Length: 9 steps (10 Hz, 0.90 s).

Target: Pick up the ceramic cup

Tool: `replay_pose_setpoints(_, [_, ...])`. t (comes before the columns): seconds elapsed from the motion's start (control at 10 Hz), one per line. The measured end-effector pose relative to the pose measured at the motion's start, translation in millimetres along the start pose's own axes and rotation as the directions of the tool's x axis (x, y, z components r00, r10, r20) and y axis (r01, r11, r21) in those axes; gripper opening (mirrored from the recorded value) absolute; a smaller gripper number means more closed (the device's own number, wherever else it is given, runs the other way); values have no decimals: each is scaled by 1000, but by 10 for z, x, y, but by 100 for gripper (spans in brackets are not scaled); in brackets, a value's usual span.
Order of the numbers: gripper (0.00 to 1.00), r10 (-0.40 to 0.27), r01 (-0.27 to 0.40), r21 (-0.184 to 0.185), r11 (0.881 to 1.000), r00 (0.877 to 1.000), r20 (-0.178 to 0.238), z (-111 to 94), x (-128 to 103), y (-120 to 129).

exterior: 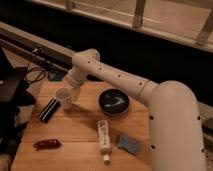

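The ceramic cup point(63, 98) is small and whitish, standing at the back left of the wooden table point(80, 132). My white arm reaches from the right across the table to it. The gripper point(71, 95) is at the arm's end, near the cup but still well above the table and not against it; most of it is hidden by the arm and cup. The black bowl point(114, 102) sits to the right of the cup, under the arm.
A black rectangular object point(49, 109) lies left of the cup. A white tube point(104, 139) and a blue sponge point(130, 144) lie near the front. A red packet point(46, 144) lies front left. Dark equipment point(12, 95) stands left of the table.
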Motion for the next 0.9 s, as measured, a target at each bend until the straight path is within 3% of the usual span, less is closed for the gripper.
replay_pose_setpoints(0.5, [80,-9,19,-111,994,996,93,411,-142,184])
replay_pose_setpoints(0.7, [80,7,28,-224,974,988,157,640,-147,310])
replay_pose_setpoints(0.8, [79,26,31,-289,957,981,190,764,-121,380])
replay_pose_setpoints(0.9, [71,30,41,-338,940,979,202,871,-92,422])
